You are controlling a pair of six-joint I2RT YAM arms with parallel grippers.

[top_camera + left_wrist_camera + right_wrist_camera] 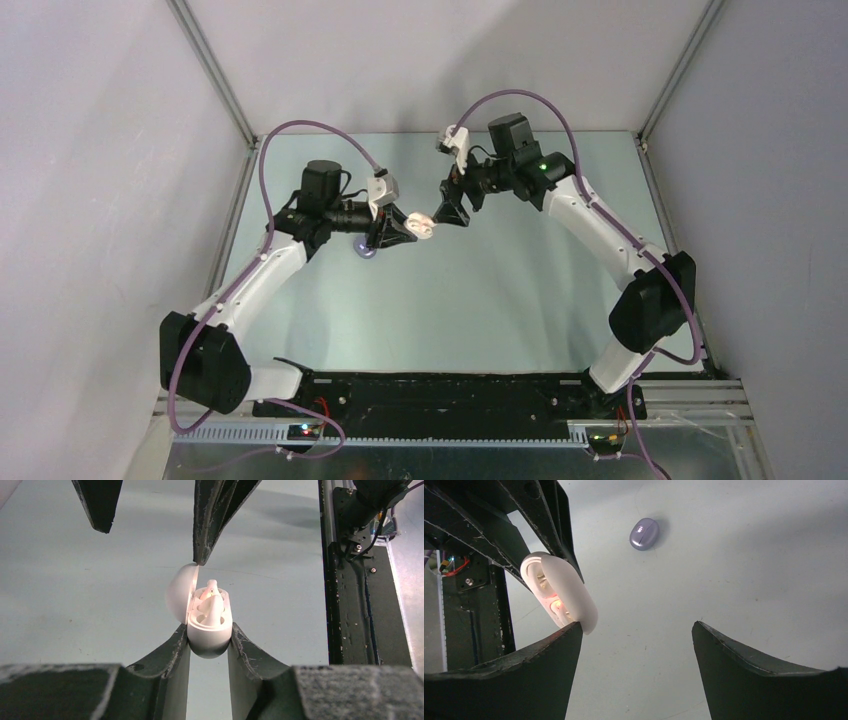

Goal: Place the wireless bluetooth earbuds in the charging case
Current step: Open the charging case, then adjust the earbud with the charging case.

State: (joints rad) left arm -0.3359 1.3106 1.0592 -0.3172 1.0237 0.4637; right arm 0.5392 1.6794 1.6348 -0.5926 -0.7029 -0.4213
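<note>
Left gripper (209, 630) clamps charging case (209, 644) by lower shell and holds it off table (749, 570), probably to turn open wells toward other arm. Lid (177, 597) hinged open.

Right gripper (636, 626) spread wide, holds nothing. One fingertip (199, 557) touches lid rim, likely bracing or nudging lid.

Count:
- Case: one.
- Earbuds (214, 611): two, both seen in wells.
- Lilac oval pod (644, 533): one, lying on table, well apart from case.
</note>
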